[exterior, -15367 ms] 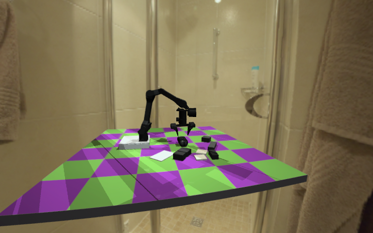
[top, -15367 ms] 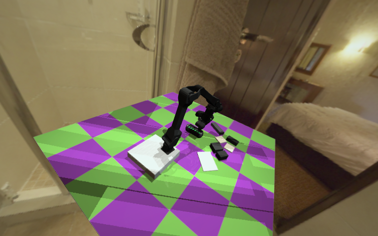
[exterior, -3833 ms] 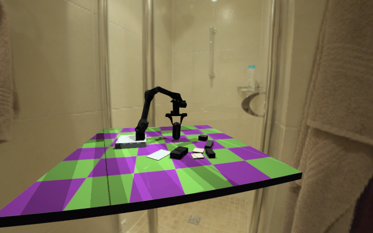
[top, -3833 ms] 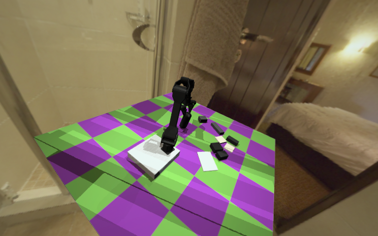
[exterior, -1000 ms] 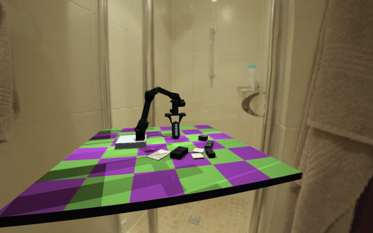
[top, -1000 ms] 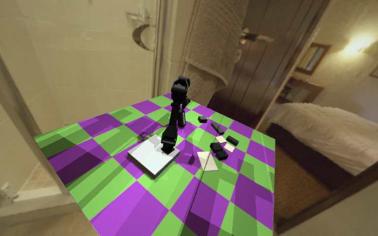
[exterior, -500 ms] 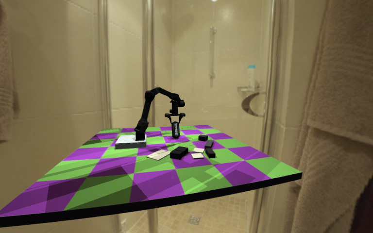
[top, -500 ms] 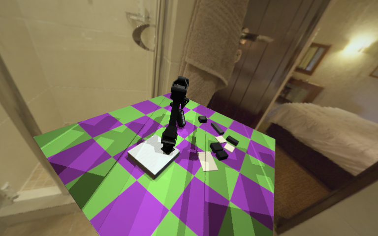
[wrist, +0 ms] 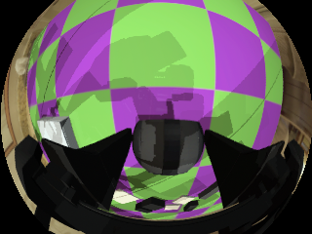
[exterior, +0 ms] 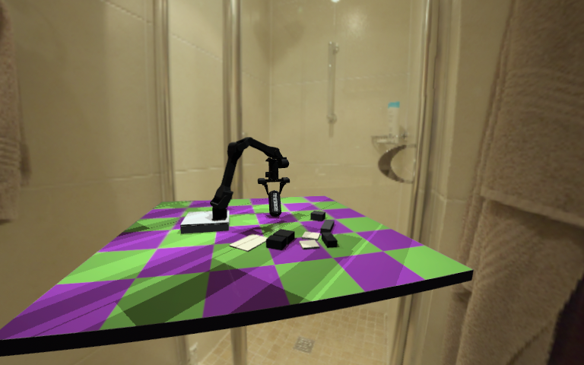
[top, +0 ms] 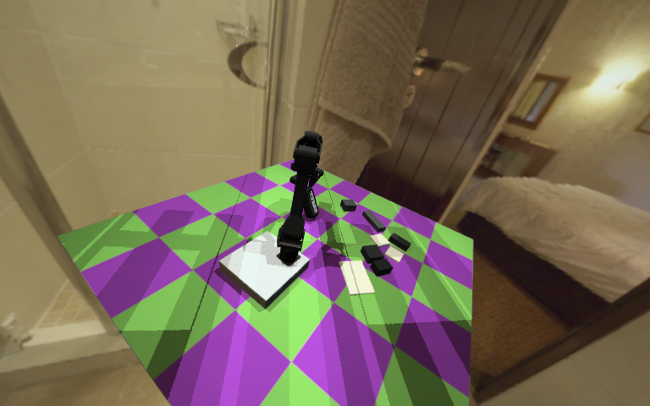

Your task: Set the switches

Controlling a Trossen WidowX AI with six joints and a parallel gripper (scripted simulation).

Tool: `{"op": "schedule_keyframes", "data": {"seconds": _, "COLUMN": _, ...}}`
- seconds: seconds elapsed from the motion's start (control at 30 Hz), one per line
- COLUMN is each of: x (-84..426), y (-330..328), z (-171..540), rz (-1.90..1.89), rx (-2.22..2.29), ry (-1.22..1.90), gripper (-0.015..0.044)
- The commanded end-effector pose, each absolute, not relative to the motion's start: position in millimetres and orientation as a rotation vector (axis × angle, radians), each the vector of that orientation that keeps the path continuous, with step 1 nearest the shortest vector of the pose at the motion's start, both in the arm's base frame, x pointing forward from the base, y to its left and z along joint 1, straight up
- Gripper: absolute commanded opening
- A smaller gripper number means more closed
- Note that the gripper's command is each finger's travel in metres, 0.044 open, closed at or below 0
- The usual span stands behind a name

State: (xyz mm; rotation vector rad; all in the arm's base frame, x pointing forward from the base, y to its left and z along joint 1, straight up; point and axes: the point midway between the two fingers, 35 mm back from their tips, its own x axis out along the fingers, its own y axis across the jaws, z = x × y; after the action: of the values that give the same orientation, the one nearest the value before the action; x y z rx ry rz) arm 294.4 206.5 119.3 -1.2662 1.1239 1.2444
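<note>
The dark controller unit (top: 311, 203) (exterior: 274, 203) (wrist: 168, 147) stands on end, its long side upright, below the arm's wrist. A pale strip with dark marks runs along its face towards the exterior camera; the marks are too small to read. My gripper (exterior: 274, 193) (wrist: 169, 134) points down and is shut on the unit, with one finger against each side of its upper end. The unit's lower end looks raised above the checkered bench (top: 289, 335) (exterior: 245, 292). In the wrist view only its rounded upper end shows, so the switch positions are hidden.
A white slab (top: 258, 272) (exterior: 198, 218) (wrist: 50, 129) lies under the arm's base. Dark blocks (top: 381, 266) (exterior: 280, 239), a long dark bar (top: 373, 220), a small dark block (top: 348, 205) (exterior: 317, 215) and pale cards (top: 356, 277) (exterior: 248, 242) lie on the bench beside the arm.
</note>
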Motion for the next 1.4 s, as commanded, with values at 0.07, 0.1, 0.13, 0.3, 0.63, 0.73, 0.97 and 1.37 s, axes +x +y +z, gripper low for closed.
{"op": "schedule_keyframes", "data": {"seconds": 0.07, "x": 294, "y": 210, "z": 112, "rz": 1.249, "rx": -1.260, "ry": 1.142, "gripper": 0.0338}}
{"op": "schedule_keyframes", "data": {"seconds": 0.1, "x": 294, "y": 211, "z": 111, "rz": 1.249, "rx": -1.260, "ry": 1.142, "gripper": 0.0338}}
{"op": "schedule_keyframes", "data": {"seconds": 0.13, "x": 294, "y": 212, "z": 111, "rz": 1.249, "rx": -1.260, "ry": 1.142, "gripper": 0.0338}}
{"op": "schedule_keyframes", "data": {"seconds": 0.3, "x": 294, "y": 215, "z": 109, "rz": 1.249, "rx": -1.260, "ry": 1.142, "gripper": 0.0338}}
{"op": "schedule_keyframes", "data": {"seconds": 0.63, "x": 294, "y": 222, "z": 105, "rz": 1.250, "rx": -1.260, "ry": 1.141, "gripper": 0.0338}}
{"op": "schedule_keyframes", "data": {"seconds": 0.73, "x": 294, "y": 224, "z": 103, "rz": 1.250, "rx": -1.260, "ry": 1.141, "gripper": 0.0338}}
{"op": "schedule_keyframes", "data": {"seconds": 0.97, "x": 293, "y": 228, "z": 100, "rz": 1.250, "rx": -1.259, "ry": 1.141, "gripper": 0.0338}}
{"op": "schedule_keyframes", "data": {"seconds": 1.37, "x": 293, "y": 236, "z": 94, "rz": 1.250, "rx": -1.259, "ry": 1.141, "gripper": 0.0338}}
